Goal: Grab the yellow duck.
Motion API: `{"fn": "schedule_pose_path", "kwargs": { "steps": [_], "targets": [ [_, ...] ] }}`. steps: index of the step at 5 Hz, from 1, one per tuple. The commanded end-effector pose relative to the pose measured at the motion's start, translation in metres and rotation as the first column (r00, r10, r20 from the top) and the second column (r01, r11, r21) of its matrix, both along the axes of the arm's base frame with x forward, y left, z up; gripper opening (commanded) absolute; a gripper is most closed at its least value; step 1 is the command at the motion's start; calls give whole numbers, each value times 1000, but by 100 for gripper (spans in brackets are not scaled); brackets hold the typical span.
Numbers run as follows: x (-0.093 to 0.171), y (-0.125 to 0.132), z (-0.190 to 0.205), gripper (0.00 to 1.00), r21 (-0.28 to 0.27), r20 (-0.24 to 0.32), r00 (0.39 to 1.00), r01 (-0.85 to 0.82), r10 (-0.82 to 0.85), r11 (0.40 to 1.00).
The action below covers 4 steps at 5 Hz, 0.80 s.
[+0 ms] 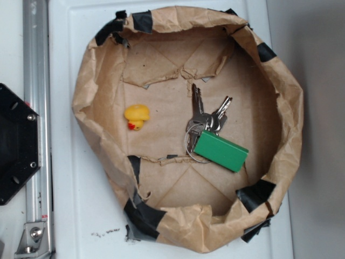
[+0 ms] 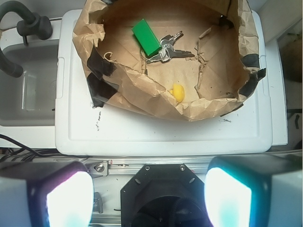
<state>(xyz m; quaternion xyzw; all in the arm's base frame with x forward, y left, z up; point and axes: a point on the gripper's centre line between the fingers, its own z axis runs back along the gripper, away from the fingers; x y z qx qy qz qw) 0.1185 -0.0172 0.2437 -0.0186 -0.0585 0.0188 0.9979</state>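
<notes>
The yellow duck [image 1: 137,116] lies on the floor of a round brown paper bowl [image 1: 280,97], left of centre, beak toward the near-left wall. In the wrist view the duck [image 2: 178,92] sits just behind the bowl's near wall. My gripper [image 2: 149,198] is open and empty, its two glowing pads [image 2: 70,201] wide apart at the bottom of the wrist view. It hangs high over the black robot base, well short of the bowl. The gripper does not show in the exterior view.
A bunch of keys [image 1: 207,116] with a green key tag [image 1: 221,151] lies right of the duck. The bowl rests on a white lid [image 2: 161,135]. A black base plate [image 1: 16,143] and aluminium rail [image 1: 36,108] stand left. A grey tub [image 2: 28,85] sits beside.
</notes>
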Motion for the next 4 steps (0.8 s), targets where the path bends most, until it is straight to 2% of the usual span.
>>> {"fn": "schedule_pose_path", "kwargs": {
  "steps": [1,2,3,4],
  "targets": [
    [0,0,0,100,0,0,1000,0,0,1000],
    [37,16,-13,100,57,-36,998,51,-49,997],
    [79,29,-45,100,75,-73,989,130,-125,989],
    [106,38,-87,100,85,-121,976,192,-181,978]
  ]
}}
